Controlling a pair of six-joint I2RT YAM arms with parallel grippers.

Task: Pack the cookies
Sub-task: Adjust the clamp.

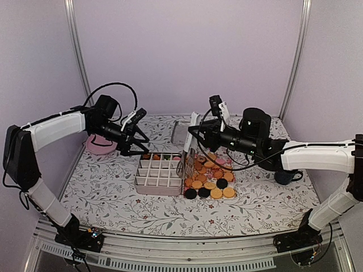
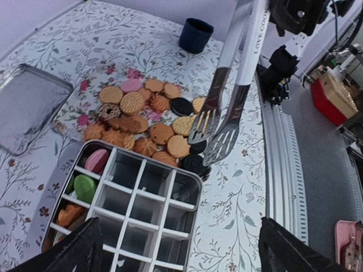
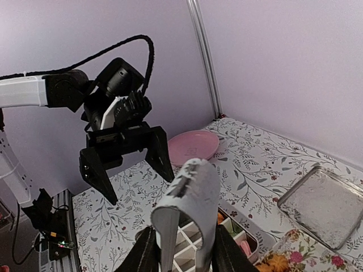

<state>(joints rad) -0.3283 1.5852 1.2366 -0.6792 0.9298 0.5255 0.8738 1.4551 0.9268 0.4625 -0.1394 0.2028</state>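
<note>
The looped grey end of the tongs (image 3: 190,198) fills the bottom of my right wrist view. My right fingers (image 1: 198,133) are clamped on either side of it, closed only as far as the handle lets them. In the left wrist view the tongs come down from the top right, their two slotted tips close together and hanging over the right edge of the cookies (image 2: 144,124). Those lie in a loose pile at the middle of that frame on the flowered counter (image 2: 238,215), mostly golden-orange with a few black and one pink, just above the divided box (image 2: 131,199). A few more sit in the box's left-hand compartments: a pink one, a green one, and orange ones below. My left fingers (image 1: 139,145) are spread wide with nothing between them and hover over the box's upper left corner in the top view. A metal tray (image 2: 31,107) lies at the left edge of the left wrist view and a dark blue cup (image 2: 195,35) at its top; a pink plate (image 3: 195,144) sits at the centre of the right wrist view
</note>
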